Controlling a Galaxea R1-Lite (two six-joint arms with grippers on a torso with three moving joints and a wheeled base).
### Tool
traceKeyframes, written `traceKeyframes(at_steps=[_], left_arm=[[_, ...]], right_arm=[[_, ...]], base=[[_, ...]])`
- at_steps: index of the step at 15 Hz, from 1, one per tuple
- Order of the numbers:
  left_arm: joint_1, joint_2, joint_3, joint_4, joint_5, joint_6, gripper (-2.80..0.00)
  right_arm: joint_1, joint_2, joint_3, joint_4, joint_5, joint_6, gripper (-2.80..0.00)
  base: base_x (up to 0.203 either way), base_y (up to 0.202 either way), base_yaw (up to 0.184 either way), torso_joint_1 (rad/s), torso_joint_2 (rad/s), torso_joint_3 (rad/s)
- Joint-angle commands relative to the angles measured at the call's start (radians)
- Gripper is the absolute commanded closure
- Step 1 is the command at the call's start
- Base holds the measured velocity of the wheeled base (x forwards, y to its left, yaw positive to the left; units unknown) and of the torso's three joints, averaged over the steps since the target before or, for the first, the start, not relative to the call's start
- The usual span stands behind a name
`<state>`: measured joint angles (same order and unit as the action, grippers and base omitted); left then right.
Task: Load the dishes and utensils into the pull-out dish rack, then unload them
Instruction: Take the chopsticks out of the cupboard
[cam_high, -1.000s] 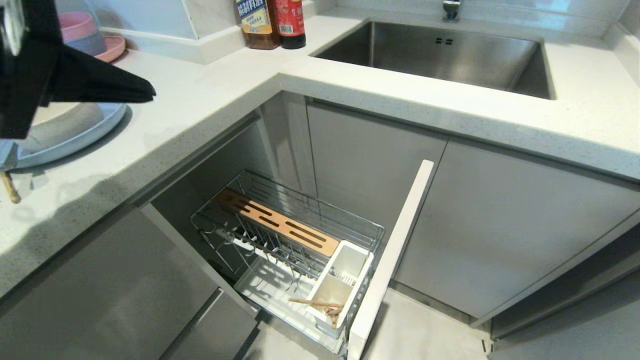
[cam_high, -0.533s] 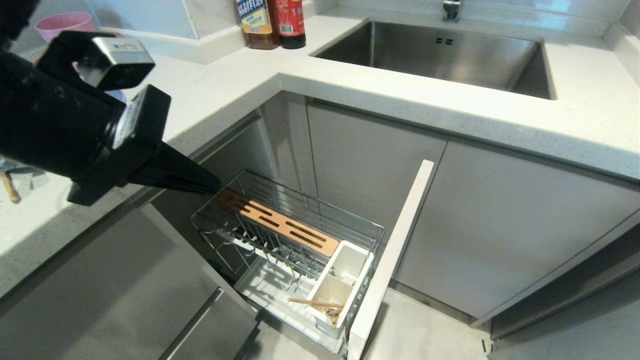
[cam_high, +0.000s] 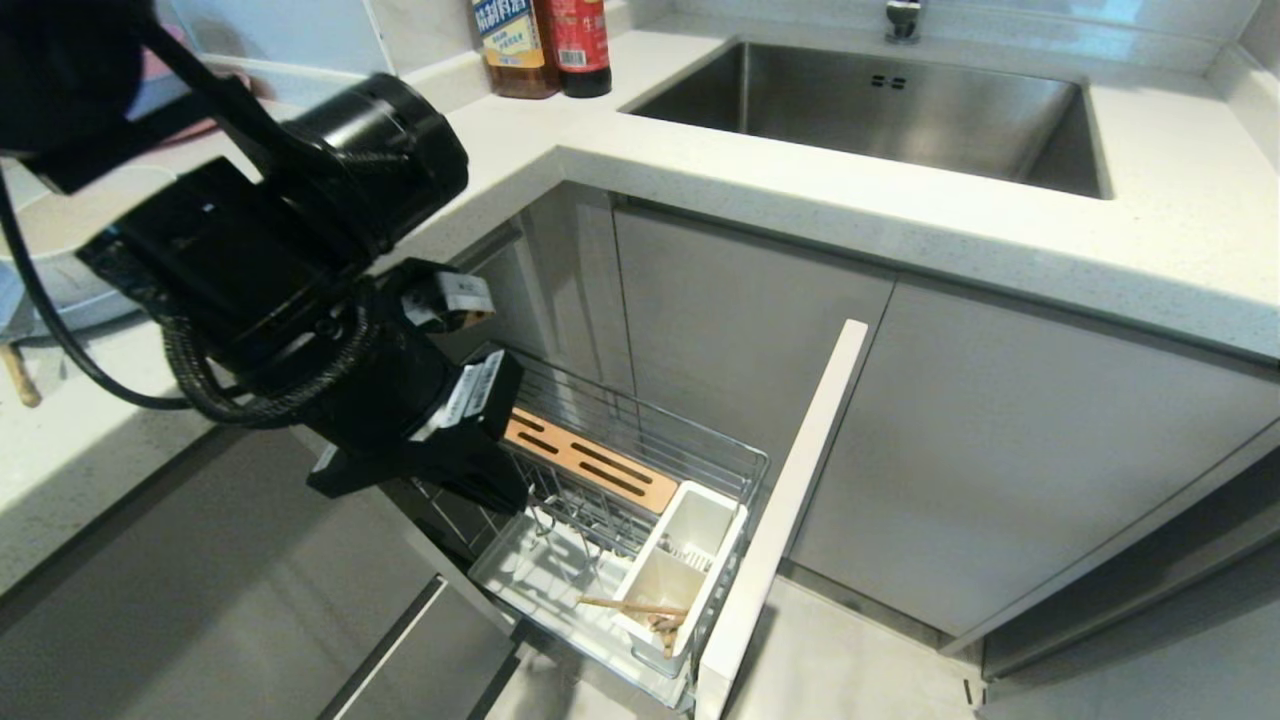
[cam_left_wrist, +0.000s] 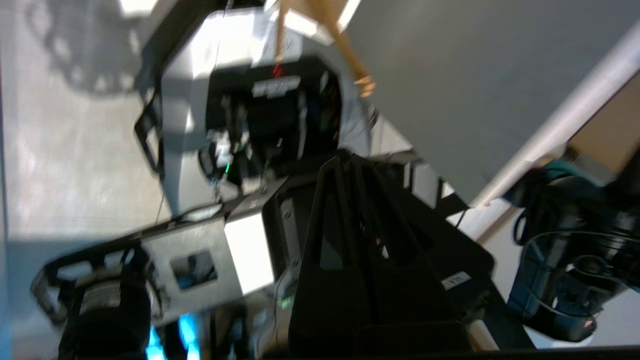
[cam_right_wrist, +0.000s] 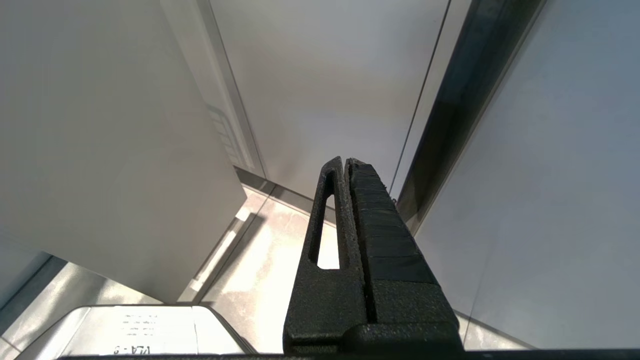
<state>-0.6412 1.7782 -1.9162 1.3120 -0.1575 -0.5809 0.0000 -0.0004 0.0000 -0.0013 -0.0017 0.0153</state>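
The pull-out dish rack stands drawn out of the lower cabinet, its narrow white door front towards me. A pair of wooden chopsticks lies in its white cutlery holder. My left gripper hangs shut over the rack's back end beside the wooden knife block, with nothing seen between its fingers. The pale blue plate with the cream bowl on it sits on the counter at far left, mostly behind my left arm. The fork's golden-brown handle shows on the counter at the far left edge, by the plate. My right gripper is parked, shut and empty, low by the cabinet doors.
A steel sink is set in the white counter at the back, with two bottles beside it. Grey cabinet doors flank the rack on the right. A grey drawer front lies to its left.
My left arm has swung from above the counter by the plate down and to the right, ending over the rack's back end. It stayed shut. The rack and chopsticks have not moved.
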Motion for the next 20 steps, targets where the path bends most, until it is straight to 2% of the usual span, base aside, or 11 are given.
traceKeyframes(at_steps=[1,3,4,12,17,20], left_arm=[[0.017,0.087,0.0,0.016,-0.024,0.002,0.0],[0.03,0.122,0.0,0.019,-0.053,0.028,0.0],[0.039,0.145,0.0,0.019,-0.067,0.036,-2.8],[0.054,0.288,-0.001,0.013,-0.093,0.05,-2.8],[0.055,0.379,-0.003,0.013,-0.151,0.049,-2.8],[0.066,0.408,-0.003,0.066,-0.152,0.051,-2.8]], right_arm=[[0.0,0.0,0.002,0.0,0.0,0.0,0.0],[0.0,0.0,0.0,0.0,0.0,0.0,0.0],[0.0,0.0,0.001,0.0,0.0,0.0,0.0],[0.0,0.0,0.001,0.0,0.0,0.0,0.0],[0.0,0.0,0.001,0.0,0.0,0.0,0.0],[0.0,0.0,0.002,0.0,0.0,0.0,0.0]], base=[[0.0,0.0,0.0,0.0,0.0,0.0],[0.0,0.0,0.0,0.0,0.0,0.0],[0.0,0.0,0.0,0.0,0.0,0.0],[0.0,0.0,0.0,0.0,0.0,0.0],[0.0,0.0,0.0,0.0,0.0,0.0],[0.0,0.0,0.0,0.0,0.0,0.0]])
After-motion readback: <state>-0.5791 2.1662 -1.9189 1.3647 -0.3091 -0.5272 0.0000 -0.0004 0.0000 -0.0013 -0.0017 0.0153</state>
